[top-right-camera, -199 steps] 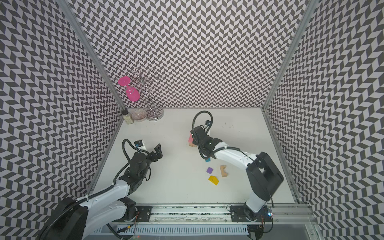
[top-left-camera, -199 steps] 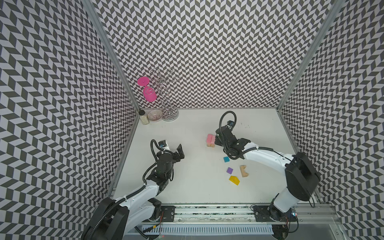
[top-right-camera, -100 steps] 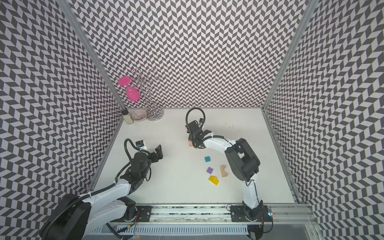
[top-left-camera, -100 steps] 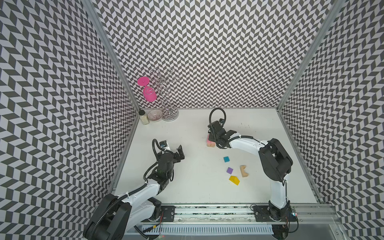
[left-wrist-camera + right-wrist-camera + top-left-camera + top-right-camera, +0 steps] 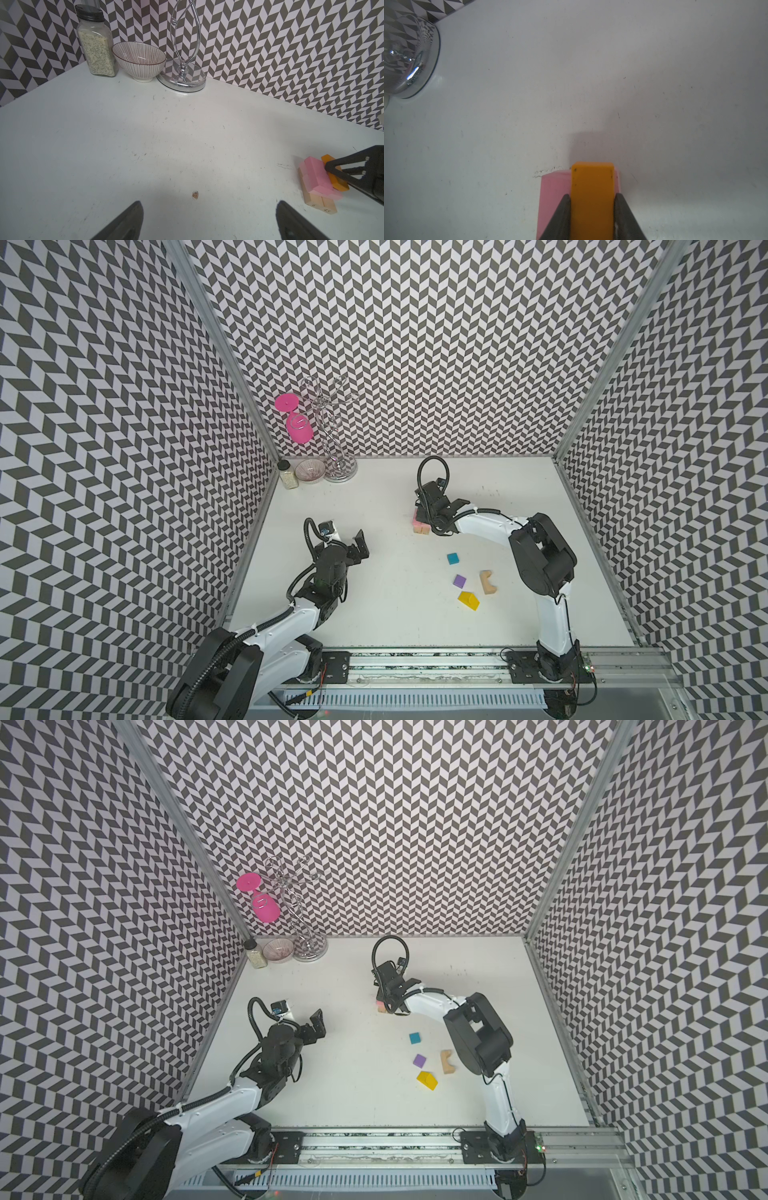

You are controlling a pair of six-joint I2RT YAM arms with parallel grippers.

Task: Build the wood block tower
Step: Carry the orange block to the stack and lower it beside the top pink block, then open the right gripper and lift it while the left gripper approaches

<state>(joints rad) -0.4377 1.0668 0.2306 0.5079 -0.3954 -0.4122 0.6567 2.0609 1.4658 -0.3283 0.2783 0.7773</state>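
The tower stands mid-table: two tan bars (image 5: 318, 202) side by side under pink slabs (image 5: 313, 176), seen in both top views (image 5: 419, 526) (image 5: 380, 1006). An orange slab (image 5: 592, 182) lies along the pink top, and my right gripper (image 5: 592, 196) is shut on it, one finger against each long side. The right gripper (image 5: 427, 518) hides the slab from above. Loose on the table in front of the tower are a teal cube (image 5: 453, 558), a purple cube (image 5: 459, 580), a tan arch (image 5: 488, 582) and a yellow roof piece (image 5: 468, 600). My left gripper (image 5: 360, 545) (image 5: 208, 209) hangs open and empty, left of the tower.
In the back left corner stand a spice jar (image 5: 287, 475), a striped bowl (image 5: 310, 471) and a chrome wire stand (image 5: 338, 464) with a pink goblet (image 5: 298, 429) hanging from it. Patterned walls close three sides; a rail (image 5: 415, 664) runs along the front.
My right gripper has swung left from beside the pink-topped stack to over it, and the arm's elbow has shifted to the left. The left arm has hardly moved.
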